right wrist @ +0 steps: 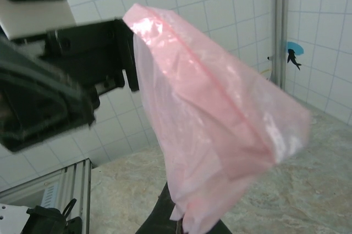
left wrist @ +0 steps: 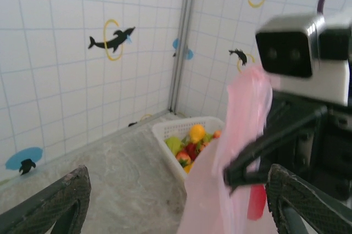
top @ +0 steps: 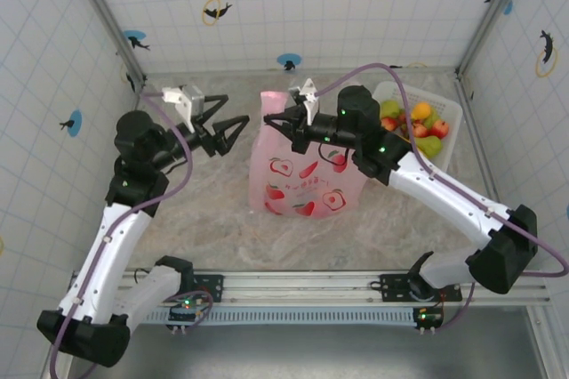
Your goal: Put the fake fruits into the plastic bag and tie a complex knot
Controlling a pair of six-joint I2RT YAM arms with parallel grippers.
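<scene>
Here the plastic bag (top: 307,179) stands upright in the middle of the table (top: 204,219), between the two arms. It is thin, translucent pink film, crinkled and glossy, with red strawberry and apple pictures printed on the side facing the near edge. Its top is drawn up to a narrow peak at the back left corner, and there the right gripper (top: 271,118) has its jaws closed on the plastic. In the right wrist view the film rises from that gripper as a broad creased sheet, with a folded edge running along it like a seam. The left gripper (top: 229,130) hovers just left of the bag's top, jaws spread wide and clear of the plastic. In its own wrist view its ribbed pads (left wrist: 60,201) sit at the two lower corners, the bag beyond them. The fake fruits (top: 418,123), red, orange, green and yellow, lie heaped in a white slatted basket (top: 449,105) at the back right of the table. Whether any fruit is inside the bag, I cannot tell.
</scene>
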